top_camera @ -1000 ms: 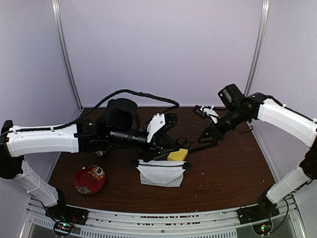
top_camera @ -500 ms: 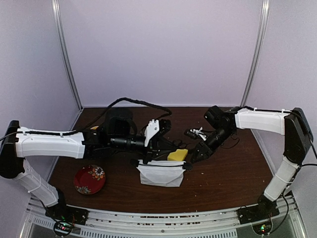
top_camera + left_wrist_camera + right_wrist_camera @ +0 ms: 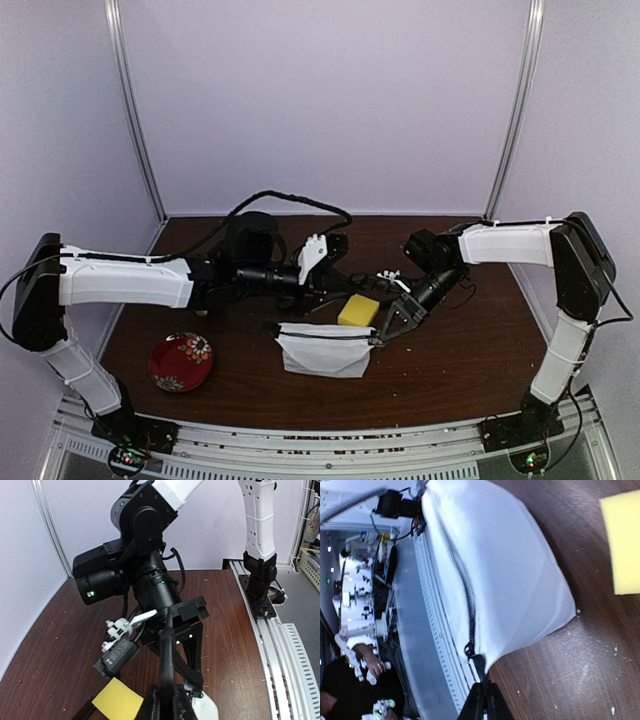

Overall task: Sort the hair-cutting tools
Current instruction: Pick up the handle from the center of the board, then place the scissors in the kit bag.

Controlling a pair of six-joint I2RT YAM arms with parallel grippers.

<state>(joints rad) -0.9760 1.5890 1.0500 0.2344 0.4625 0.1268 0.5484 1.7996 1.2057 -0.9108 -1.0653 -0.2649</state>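
Pinching the black end tab of the pouch's zipper between the fully closed fingers of the right gripper, at the pouch's right corner, apparently as the opening step, with the zipper looking shut along its visible length and thus barring any tool from going in. Leaving the pouch standing upright on the table, just in front of the sponge, and so offering the tab sideways to a low, nearly level approach. Hovering the left gripper high above the table and aiming it toward the right wrist, probably for bracing the pouch against the coming tug or for feeding in a tool. Showing a slim black strip, perhaps a comb, rising from between the left fingers, clamped in the nearly closed jaws. Hiding the other tools: dark shapes on dark wood beneath both wrists, none being identifiable.
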